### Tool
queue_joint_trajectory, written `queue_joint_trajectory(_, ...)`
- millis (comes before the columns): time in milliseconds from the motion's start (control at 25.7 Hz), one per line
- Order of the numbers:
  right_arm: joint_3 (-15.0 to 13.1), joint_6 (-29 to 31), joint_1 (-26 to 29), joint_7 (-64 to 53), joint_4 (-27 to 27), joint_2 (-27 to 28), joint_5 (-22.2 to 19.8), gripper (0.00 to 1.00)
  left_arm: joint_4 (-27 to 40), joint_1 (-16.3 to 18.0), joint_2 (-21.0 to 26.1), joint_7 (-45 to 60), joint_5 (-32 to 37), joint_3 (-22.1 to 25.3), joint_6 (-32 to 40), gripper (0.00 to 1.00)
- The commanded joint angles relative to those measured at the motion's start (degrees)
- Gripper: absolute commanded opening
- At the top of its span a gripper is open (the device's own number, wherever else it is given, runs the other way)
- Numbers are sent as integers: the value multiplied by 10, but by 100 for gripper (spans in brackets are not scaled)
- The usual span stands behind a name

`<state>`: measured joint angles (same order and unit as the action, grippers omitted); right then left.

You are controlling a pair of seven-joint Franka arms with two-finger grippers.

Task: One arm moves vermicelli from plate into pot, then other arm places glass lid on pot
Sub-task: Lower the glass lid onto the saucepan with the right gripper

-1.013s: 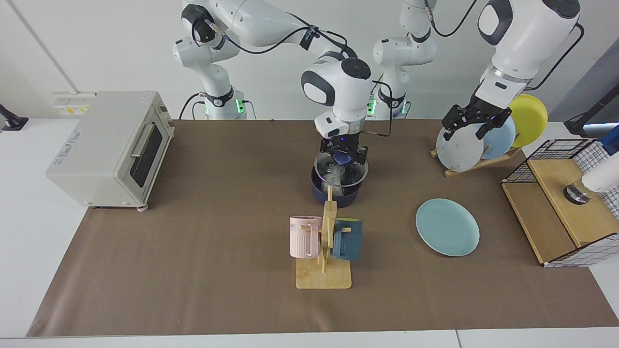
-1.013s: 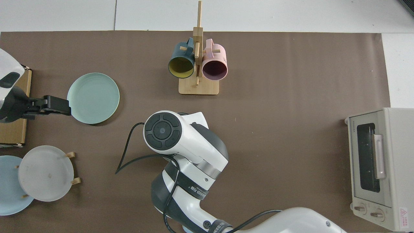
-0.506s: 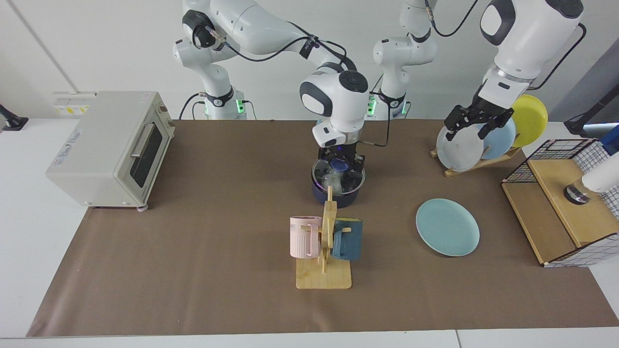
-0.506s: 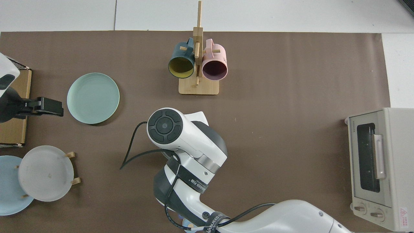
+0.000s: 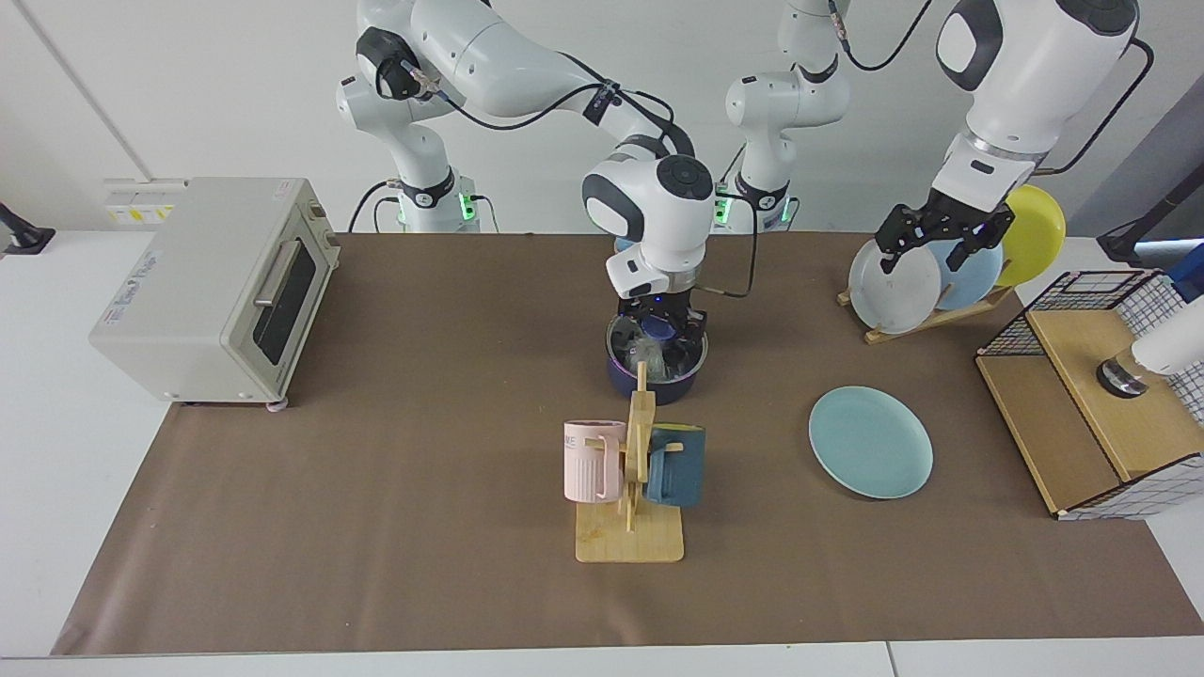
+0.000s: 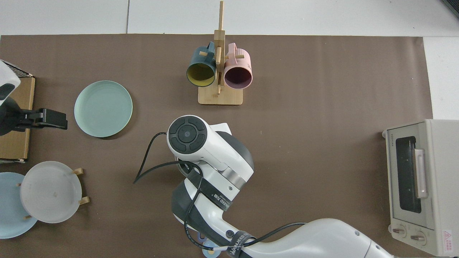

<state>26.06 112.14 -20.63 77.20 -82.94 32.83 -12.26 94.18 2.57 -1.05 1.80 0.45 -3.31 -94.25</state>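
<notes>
Frontally, right gripper [image 5: 661,331] clasping glass lid [image 5: 656,343] on pot [image 5: 654,376], overhead hidden, left gripper [image 5: 937,246] spread, waiting.

**What I see around the rig**

From my station, a white counter [image 5: 56,451] carries a brown mat [image 5: 395,470] across most of its top. Behind it stands a plain white wall [image 5: 188,85], evenly lit. A toaster oven [image 5: 216,287] sits at one end, a wire-sided wooden crate [image 5: 1091,414] at the other, near a wooden plate rack [image 5: 926,320]. A wooden mug stand [image 5: 632,489] holds two mugs.
</notes>
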Motion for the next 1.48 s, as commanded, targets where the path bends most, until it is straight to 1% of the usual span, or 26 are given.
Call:
queue_joint_trajectory(0,7,19,9,15,10,9,7,100,6,0,-7,12,3,1,1,100)
queue_joint_trajectory(312,9,-11,15,9,16,-7,4,100,4,0,-7,14,5,-2,3,100)
queue_joint_trajectory(506,12,-49,15,9,51,-25,4,100,4,-1,-7,14,5,-3,3,100)
queue_joint_trajectory(623,14,-54,26,-3,51,-59,7,100,4,0,-7,14,5,-3,3,100)
queue_joint_trajectory(701,19,-56,38,-34,45,-82,12,100,4,-1,-7,14,5,-3,3,100)
queue_joint_trajectory(779,30,-61,56,-64,28,-103,16,100,4,-1,-7,14,5,-3,3,100)
queue_joint_trajectory(857,31,-70,69,-86,8,-128,21,100,4,-1,-7,14,5,-3,3,100)
queue_joint_trajectory(935,31,-77,74,-119,-15,-154,35,100,4,-1,-7,14,5,-3,3,100)
queue_joint_trajectory(1013,21,-86,85,-163,-41,-187,54,100,4,-1,-7,14,5,-3,3,100)
queue_joint_trajectory(1091,1,-91,94,-204,-69,-216,80,100,4,-1,-7,14,5,-3,3,100)
queue_joint_trajectory(1130,-14,-92,94,-227,-85,-236,99,100,4,-1,-7,14,5,-3,3,100)
queue_joint_trajectory(1208,-56,-92,90,-281,-118,-274,135,100,4,-1,-7,14,5,-3,3,100)
queue_joint_trajectory(1286,-81,-97,89,-323,-139,-297,150,100,4,-1,-7,14,5,-3,3,100)
queue_joint_trajectory(1442,-117,-112,92,-374,-170,-329,151,100,4,-1,-7,14,5,-3,3,100)
